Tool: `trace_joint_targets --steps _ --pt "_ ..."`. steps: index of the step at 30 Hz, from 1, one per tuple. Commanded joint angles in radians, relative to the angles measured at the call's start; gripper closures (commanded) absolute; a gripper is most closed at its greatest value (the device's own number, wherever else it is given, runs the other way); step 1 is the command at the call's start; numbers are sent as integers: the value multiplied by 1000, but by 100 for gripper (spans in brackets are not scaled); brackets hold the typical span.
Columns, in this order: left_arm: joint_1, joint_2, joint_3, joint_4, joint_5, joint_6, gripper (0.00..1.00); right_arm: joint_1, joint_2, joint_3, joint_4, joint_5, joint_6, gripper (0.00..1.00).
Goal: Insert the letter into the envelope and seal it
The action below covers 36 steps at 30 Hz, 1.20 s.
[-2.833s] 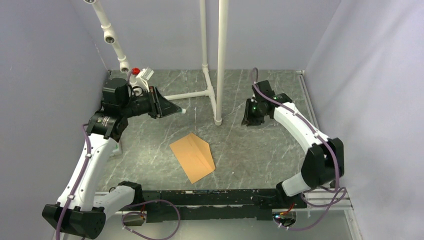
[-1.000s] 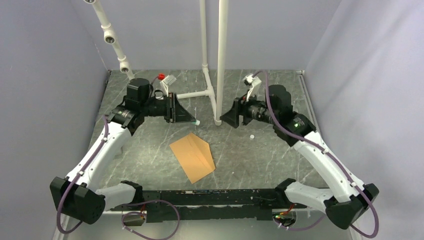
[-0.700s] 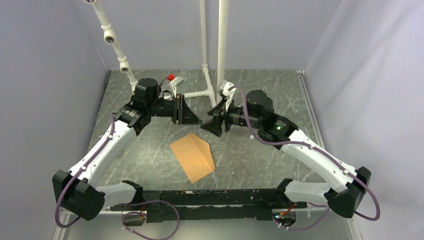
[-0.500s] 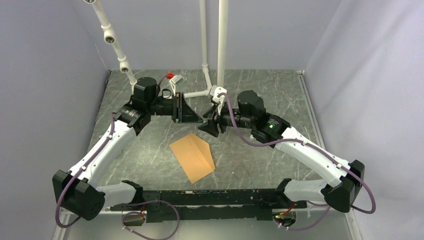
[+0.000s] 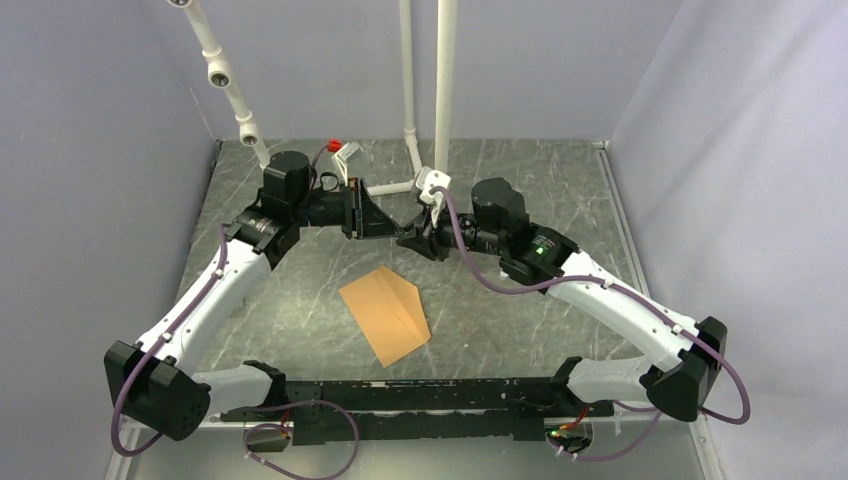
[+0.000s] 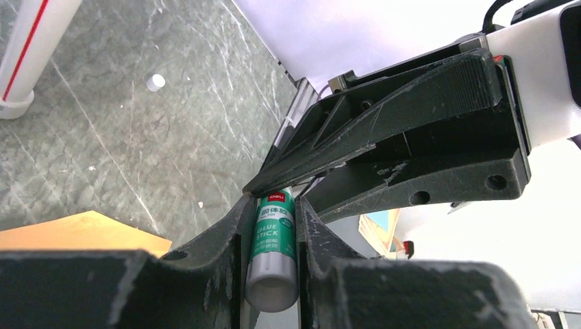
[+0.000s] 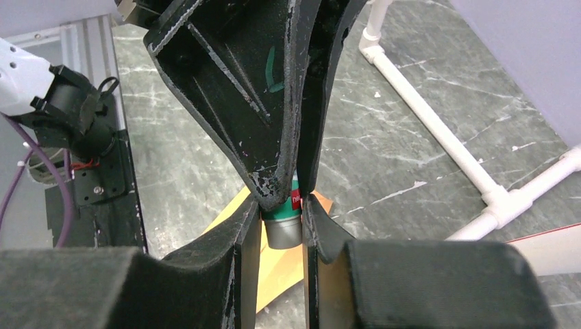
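The orange-brown envelope [image 5: 385,315] lies flat on the table in front of both arms, flap open. It also shows as an orange corner [image 6: 75,233] below the left wrist and under the right wrist [image 7: 281,271]. The letter is out of view. Above the table, behind the envelope, my left gripper [image 5: 398,226] is shut on a green glue stick [image 6: 274,236]. My right gripper [image 5: 414,240] meets it tip to tip, its fingers closed on the stick's grey end [image 7: 283,233]. In the left wrist view, the right gripper's black fingers [image 6: 411,130] fill the upper right.
A white pipe frame [image 5: 441,120] stands at the back middle, its foot [image 7: 473,164] just behind the grippers. A small white cap [image 6: 155,82] lies loose on the marble table. Grey walls close in the left, right and back.
The right arm swung left across the table to the left gripper. Its jaws narrowed onto the glue stick's free end. The left arm kept its grip and shifted toward the middle.
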Motion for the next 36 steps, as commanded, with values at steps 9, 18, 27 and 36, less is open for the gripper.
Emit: trace_joint_targets --steps 9,18,27,36 --pt "-13 -96 -38 246 -273 -126 79 9 27 -4 309 180 352 100" --pt "-15 -136 -146 424 -448 -121 95 6 134 58 457 187 694 100" --pt "-16 -145 -114 318 -511 -34 97 5 162 45 505 136 842 65" --pt "-16 -136 -103 340 -455 -58 97 2 157 45 459 117 805 57"
